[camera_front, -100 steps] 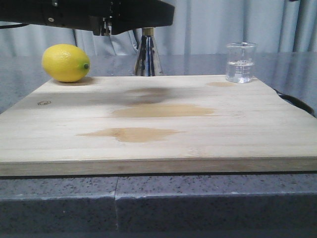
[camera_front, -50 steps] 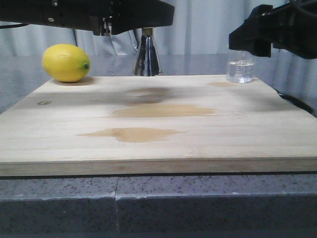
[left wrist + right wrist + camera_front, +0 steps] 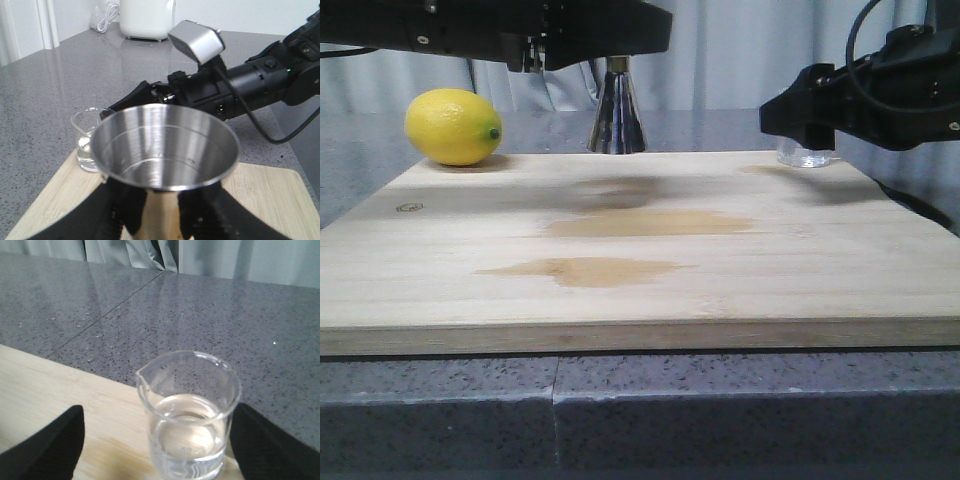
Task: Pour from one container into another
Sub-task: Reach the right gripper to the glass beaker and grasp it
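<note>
Beaker [image 3: 187, 412] of thin clear glass, about half full of clear liquid, looks light, brittle and slick, so I judge it wants a gentle squeeze across its straight wall below the rim, keeping the pouring lip free. Going near to far: the wooden board [image 3: 620, 290] lies bare across its front and middle, giving open room; the beaker stands at the board's far right corner, close to the edge with grey surface [image 3: 100, 305] just behind. The right claw [image 3: 155, 440] is spread wide, 1 finger on each side of the glass, not touching. At the far edge the left claw [image 3: 150, 220] is clamped on the steel jigger [image 3: 165, 145], upright with mouth open. A lemon [image 3: 453, 126] sits far left.
</note>
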Controlling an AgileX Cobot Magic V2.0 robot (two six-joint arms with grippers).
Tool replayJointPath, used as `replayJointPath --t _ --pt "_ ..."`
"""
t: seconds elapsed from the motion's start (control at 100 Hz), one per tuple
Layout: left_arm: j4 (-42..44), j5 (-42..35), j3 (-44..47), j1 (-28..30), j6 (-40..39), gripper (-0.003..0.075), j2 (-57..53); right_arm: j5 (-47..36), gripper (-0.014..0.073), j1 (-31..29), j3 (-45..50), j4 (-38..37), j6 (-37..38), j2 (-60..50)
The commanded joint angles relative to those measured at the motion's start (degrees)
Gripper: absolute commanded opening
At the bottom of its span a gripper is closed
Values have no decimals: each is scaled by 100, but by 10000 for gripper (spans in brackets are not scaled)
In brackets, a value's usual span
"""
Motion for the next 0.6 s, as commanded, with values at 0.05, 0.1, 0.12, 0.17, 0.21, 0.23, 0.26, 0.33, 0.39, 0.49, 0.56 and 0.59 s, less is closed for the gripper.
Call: replayJointPath --t 0.05,0.1,0.12,0.17,0.21,0.23,0.26,0.33,0.39,0.49,0.56,0.59 --pt "-498 578 -172 -50 16 218 -245 -502 521 -125 -308 -9 5 48" --pt "-498 578 -172 -50 16 218 -245 -498 521 -133 -349 -42 5 109" --pt "-498 578 -172 -50 16 218 -245 -508 521 -133 -360 -80 5 127" --pt "-498 578 -172 -50 16 218 -245 -523 521 -133 -385 -187 5 166" --pt "-498 578 -172 -50 16 218 -245 -546 521 -133 -396 -262 5 177" --pt "-498 578 -172 -50 16 218 -245 -559 521 -133 -408 -288 5 187" --pt "-498 578 -172 -50 16 218 -245 -559 521 -133 -422 -289 5 199" --pt "-498 578 -172 -50 16 218 -245 -559 521 -137 -495 -289 5 226" --pt "-498 578 -172 -50 16 218 -245 -545 521 -137 -563 -301 5 248" --pt "-498 578 -172 -50 16 218 -245 -545 519 -137 -650 -310 5 296" --pt "-498 578 -172 -50 16 218 -245 -500 494 -137 -690 -310 5 315" --pt "-498 578 -172 -50 16 218 -245 -487 479 -137 -690 -360 5 321"
